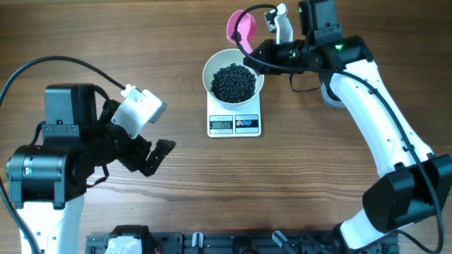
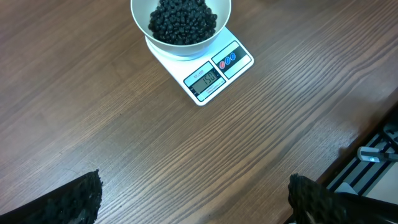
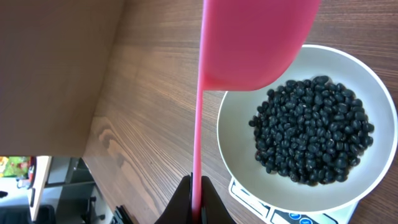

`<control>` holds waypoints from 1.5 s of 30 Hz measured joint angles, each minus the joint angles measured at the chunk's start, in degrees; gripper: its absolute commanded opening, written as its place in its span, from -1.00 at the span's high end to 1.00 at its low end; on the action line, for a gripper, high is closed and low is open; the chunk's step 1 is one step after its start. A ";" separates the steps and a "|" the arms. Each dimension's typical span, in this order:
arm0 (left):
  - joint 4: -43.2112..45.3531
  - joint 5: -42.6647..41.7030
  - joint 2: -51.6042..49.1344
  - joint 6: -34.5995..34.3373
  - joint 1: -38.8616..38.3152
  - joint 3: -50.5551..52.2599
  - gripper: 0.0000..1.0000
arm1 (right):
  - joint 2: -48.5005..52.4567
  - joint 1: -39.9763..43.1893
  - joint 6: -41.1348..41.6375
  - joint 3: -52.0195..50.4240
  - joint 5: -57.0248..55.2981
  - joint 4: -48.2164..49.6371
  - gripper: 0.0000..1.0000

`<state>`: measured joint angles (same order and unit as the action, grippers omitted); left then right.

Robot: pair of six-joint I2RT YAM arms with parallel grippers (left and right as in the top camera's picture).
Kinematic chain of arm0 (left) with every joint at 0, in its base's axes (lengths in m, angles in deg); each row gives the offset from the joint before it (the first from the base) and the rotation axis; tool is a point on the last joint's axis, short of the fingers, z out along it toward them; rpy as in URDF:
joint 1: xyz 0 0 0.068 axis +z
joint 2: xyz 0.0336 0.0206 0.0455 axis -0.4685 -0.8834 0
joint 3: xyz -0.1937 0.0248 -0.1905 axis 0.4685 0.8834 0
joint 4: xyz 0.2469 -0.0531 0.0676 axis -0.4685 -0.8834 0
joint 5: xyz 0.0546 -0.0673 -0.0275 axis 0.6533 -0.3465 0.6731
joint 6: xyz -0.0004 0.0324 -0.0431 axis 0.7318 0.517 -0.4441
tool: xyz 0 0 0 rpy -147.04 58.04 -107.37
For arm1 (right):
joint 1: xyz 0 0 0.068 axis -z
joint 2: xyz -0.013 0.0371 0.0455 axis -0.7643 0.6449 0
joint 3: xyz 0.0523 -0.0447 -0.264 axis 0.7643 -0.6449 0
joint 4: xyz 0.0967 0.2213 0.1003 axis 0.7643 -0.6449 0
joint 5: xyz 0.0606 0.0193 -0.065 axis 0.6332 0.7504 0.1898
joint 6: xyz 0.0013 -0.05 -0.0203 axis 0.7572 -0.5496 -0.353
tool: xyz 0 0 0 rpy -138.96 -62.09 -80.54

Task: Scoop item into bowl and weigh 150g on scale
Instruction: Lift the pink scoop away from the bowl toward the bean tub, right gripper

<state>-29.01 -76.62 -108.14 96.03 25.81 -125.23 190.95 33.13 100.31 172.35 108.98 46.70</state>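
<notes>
With left arm (image 1: 49, 166) folded, left fingers (image 2: 68, 202) gape wide; right arm (image 1: 374, 106) outstretched, right fingers (image 3: 180, 205) pinched shut.

A brown wood-grain tabletop (image 1: 318, 197) fills nearly every view, lit softly and evenly, with a faint sheen and only weak shadows. Along its near edge in the overhead view runs a black rail (image 1: 212, 245) fitted with small clips. In the right wrist view a plain tan surface (image 3: 56, 74) stands out of focus beside the tabletop, and below it a blurred sliver of room (image 3: 62, 186) shows dark furniture, too indistinct to name.
</notes>
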 measured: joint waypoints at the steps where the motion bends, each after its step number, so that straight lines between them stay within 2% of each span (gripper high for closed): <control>1: 0.00 0.00 0.00 0.00 0.00 0.00 -1.00 | 0.00 0.00 0.04 0.00 0.00 0.17 0.91; 16: 0.00 0.00 0.00 0.00 0.00 0.00 -1.00 | 0.00 0.52 0.22 0.00 -0.48 1.01 0.91; 26: 0.00 0.00 0.00 0.00 0.00 0.00 -1.00 | 0.00 8.35 -0.26 0.00 -2.19 0.72 0.91; 35: 0.00 0.00 0.00 0.00 0.00 0.00 -0.99 | 0.00 16.50 -5.86 0.00 -2.84 -5.03 0.91; 45: 0.02 0.00 0.00 0.00 0.00 0.00 -1.00 | 0.00 23.02 -17.07 0.07 -7.39 -19.43 0.91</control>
<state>-28.99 -76.62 -108.14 96.03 25.81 -125.23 190.95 56.15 83.24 172.42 101.59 27.26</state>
